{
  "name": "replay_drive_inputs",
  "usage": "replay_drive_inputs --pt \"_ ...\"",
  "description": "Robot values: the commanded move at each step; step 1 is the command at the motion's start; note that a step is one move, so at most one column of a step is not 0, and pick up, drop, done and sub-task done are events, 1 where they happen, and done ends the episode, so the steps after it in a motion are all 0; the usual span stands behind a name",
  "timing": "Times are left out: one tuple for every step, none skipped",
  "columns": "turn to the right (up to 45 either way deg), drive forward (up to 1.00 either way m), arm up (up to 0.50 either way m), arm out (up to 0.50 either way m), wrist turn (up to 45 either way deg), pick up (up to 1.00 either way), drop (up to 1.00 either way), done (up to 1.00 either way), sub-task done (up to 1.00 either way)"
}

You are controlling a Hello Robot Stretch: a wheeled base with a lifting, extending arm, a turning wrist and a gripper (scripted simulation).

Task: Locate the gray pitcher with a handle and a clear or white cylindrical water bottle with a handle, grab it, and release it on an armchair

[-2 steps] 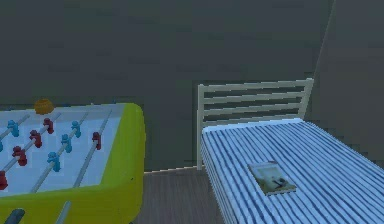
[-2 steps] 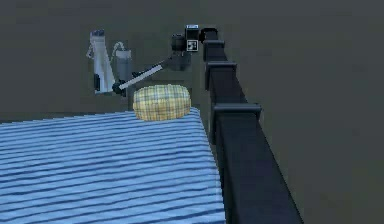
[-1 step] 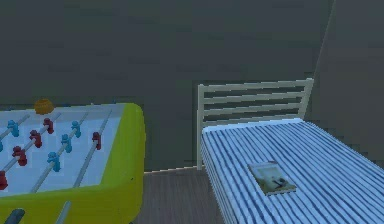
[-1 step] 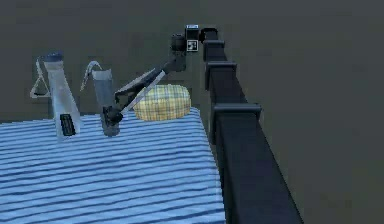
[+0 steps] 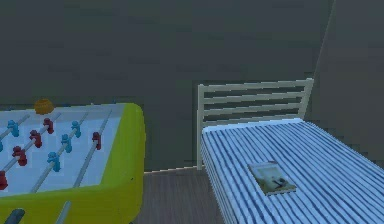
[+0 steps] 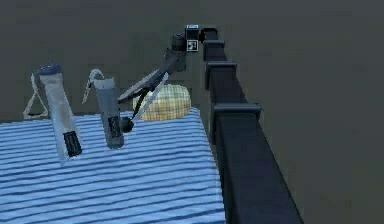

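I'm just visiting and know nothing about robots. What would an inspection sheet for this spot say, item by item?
Surface: bed with a blue striped cover and a white slatted headboard.
Job's things: two pale cylinders with handles, left bottle and right bottle, both upright; which one is the pitcher cannot be told.
Clutter: checked pillow; thin book lying flat on the cover.
Grippers: gripper at the right bottle; cannot tell whether it holds anything.
Cables: nothing seen.
Surroundings: yellow foosball table beside the bed, orange ball at its far edge; dark walls.
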Motion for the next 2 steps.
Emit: replay_drive_inputs --pt "0.0 0.0 0.0 -0.46 0.0 0.0 0.0 0.0 0.0" --pt "-45.0 0.0 0.0 0.0 0.0 0.0 0.0 0.0 0.0"
